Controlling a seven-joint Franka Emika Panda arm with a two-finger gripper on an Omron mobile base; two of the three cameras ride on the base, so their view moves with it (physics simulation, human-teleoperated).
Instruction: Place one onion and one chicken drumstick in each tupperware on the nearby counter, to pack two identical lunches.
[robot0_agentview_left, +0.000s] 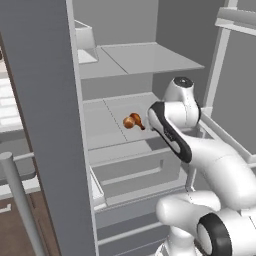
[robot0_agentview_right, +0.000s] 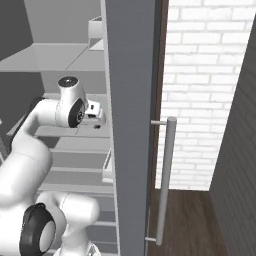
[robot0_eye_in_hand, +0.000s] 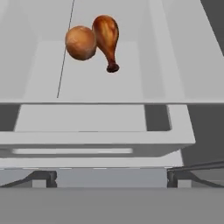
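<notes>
Round golden-brown onion (robot0_eye_in_hand: 81, 42) and glossy brown chicken drumstick (robot0_eye_in_hand: 107, 37) lie touching on pale grey middle fridge shelf (robot0_agentview_left: 107, 131), onion left of drumstick in hand view, bone end toward camera. Neither lifted yet. Two-finger gripper (robot0_eye_in_hand: 111, 178) short of shelf edge, aimed at pair, fingers spread wide, nothing between them. Grey fridge door (robot0_agentview_right: 131, 100) stands open. Judgement: task at start; fetching, carrying, placing all left for both lunches.

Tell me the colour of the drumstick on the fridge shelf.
Glossy reddish-brown, darker at the bone end; the drumstick shows best in the hand view.
</notes>
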